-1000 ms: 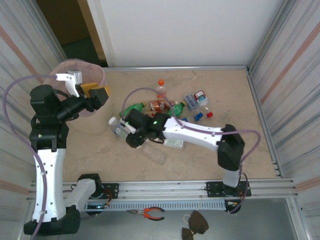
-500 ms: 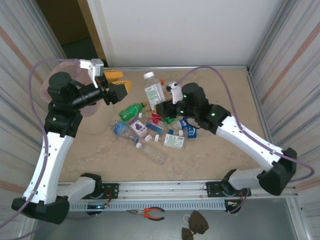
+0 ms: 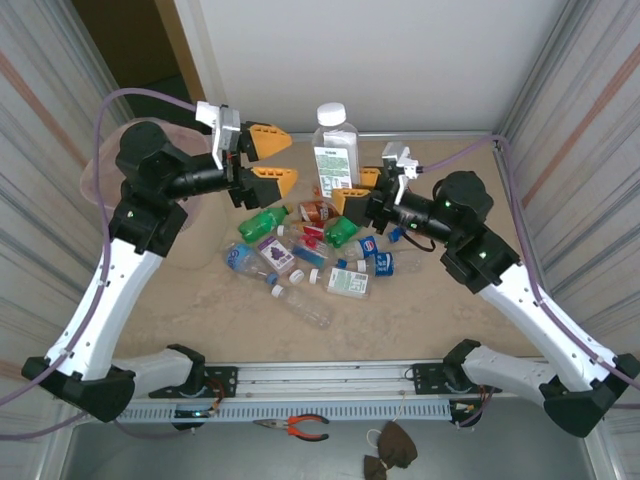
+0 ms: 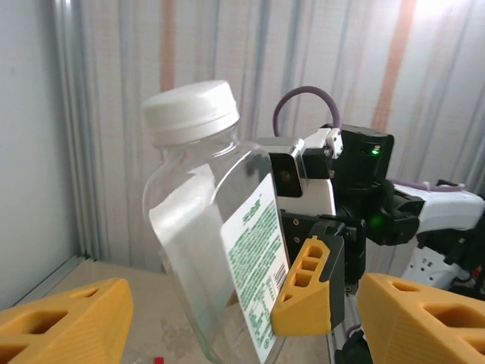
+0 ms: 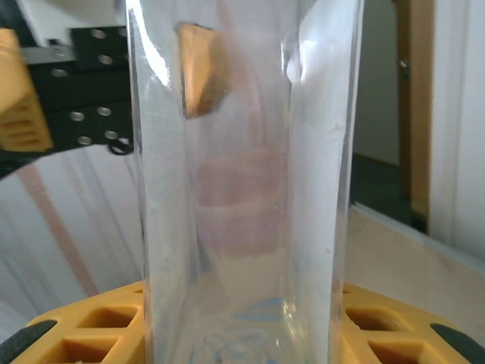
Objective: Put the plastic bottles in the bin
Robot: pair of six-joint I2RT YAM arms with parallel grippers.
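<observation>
Right now our right gripper (image 3: 357, 190) is clamped low on a clear white-capped bottle (image 3: 333, 148), holding it upright above the table. Our left gripper (image 3: 283, 158) stands wide and empty just beside it. The bin (image 3: 97, 172) sits behind the left arm. If the right lets go before the left closes, the bottle drops onto the pile of bottles (image 3: 300, 255). A grip near the cap might also tip it.

Raised bottle (image 3: 335, 160), bottle pile (image 3: 300, 255) block centre; near table (image 3: 200, 320) free.
</observation>
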